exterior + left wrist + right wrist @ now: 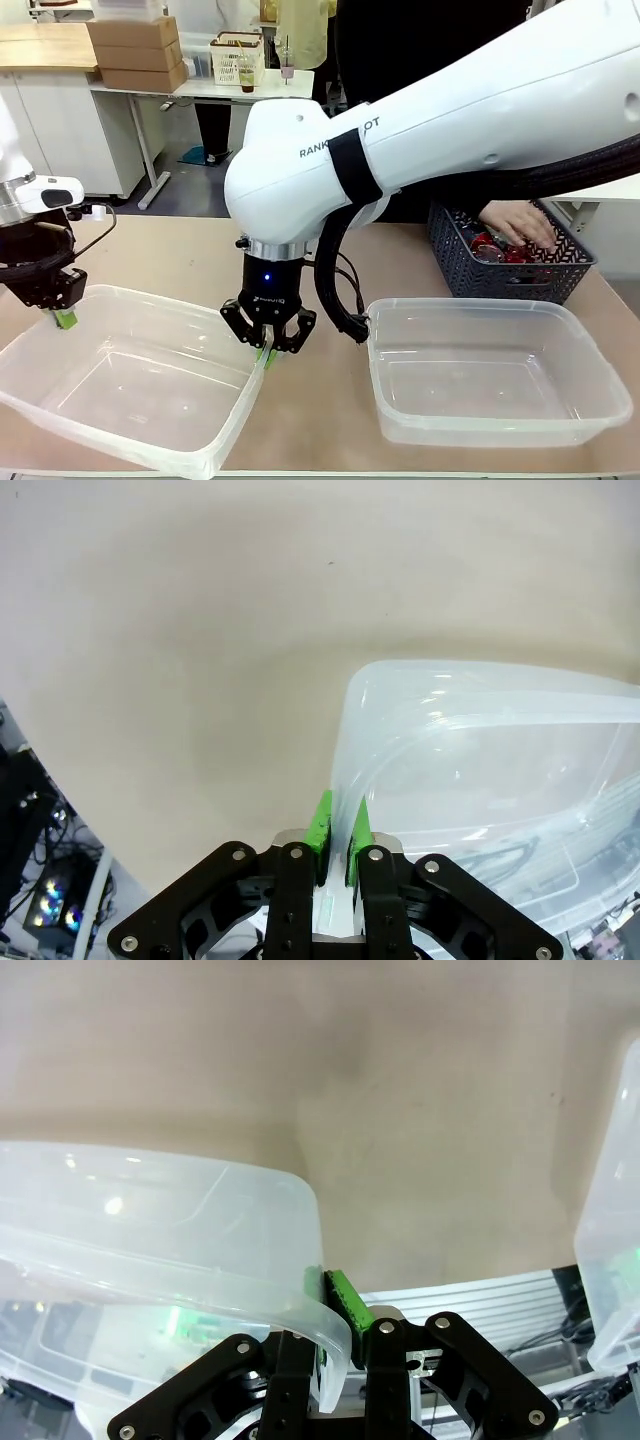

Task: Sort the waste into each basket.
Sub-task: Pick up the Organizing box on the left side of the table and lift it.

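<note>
Two clear baskets sit on the table. The left basket [130, 385] is held at both ends of its far rim. My left gripper [65, 318] is shut on its left corner, and the left wrist view shows the green pads [322, 825] pinching the thin wall [480, 770]. My right gripper [268, 352] is shut on its right rim, seen up close in the right wrist view [335, 1310] clamping the rolled edge [150, 1210]. The right basket [490, 375] stands empty. Red shiny waste [488, 246] lies in a dark lattice basket.
The dark blue-grey lattice basket [470, 275] stands at the far right, with a person's hand [515, 222] reaching into it. My right arm [430, 130] spans the middle of the table. The right basket's edge [615, 1240] lies close beside my right gripper.
</note>
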Controlling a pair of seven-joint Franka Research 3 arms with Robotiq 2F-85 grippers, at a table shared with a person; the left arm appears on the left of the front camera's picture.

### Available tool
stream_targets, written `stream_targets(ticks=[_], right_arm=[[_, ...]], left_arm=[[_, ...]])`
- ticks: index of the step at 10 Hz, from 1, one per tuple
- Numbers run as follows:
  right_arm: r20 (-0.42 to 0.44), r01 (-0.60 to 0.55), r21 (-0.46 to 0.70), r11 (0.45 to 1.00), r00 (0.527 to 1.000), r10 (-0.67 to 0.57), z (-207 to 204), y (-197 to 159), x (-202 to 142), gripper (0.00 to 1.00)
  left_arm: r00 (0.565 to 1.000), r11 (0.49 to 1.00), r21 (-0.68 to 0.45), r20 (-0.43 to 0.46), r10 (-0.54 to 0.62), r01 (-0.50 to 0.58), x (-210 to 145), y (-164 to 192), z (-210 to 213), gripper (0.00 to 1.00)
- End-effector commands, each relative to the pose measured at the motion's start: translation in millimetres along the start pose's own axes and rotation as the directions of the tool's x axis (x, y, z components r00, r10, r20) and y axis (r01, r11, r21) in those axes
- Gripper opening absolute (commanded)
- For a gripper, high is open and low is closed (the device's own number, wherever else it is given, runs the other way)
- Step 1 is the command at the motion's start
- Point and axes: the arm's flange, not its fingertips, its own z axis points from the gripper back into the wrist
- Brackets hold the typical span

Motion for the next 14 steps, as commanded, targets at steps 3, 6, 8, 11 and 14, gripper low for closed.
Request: stream_targets(ticks=[3, 6, 8, 11, 14], right_arm=[[0.058, -0.073, -0.214, 0.974, 0.994, 0.087, 82.1, -15.9, 12.2, 0.0], [0.05, -0.194, -0.292, 0.937, 0.975, 0.217, 124.7, -33.7, 28.6, 0.0], [0.064, -0.155, -0.217, 0.964, 0.983, 0.172, 129.0, -22.7, 19.7, 0.0], [0.053, -0.203, -0.212, 0.956, 0.974, 0.218, 134.8, -22.2, 21.7, 0.06], [0.183, -0.161, -0.221, 0.962, 0.962, 0.203, 146.8, -83.1, 53.1, 0.06]], left_arm=[[0.974, 0.975, -0.092, 0.081, 0.21, -0.203, -43.5, -26.5, 21.7, 0.0], [0.94, 0.955, -0.231, 0.241, 0.241, -0.186, -17.0, -45.5, 94.4, 0.0], [0.974, 0.972, -0.169, 0.124, 0.187, -0.165, -22.1, -39.8, 57.6, 0.0], [0.969, 0.959, -0.222, 0.134, 0.206, -0.173, -9.8, -61.9, 68.2, 0.07], [0.909, 0.874, -0.318, 0.077, 0.409, -0.366, 23.2, -122.1, 92.1, 0.07]])
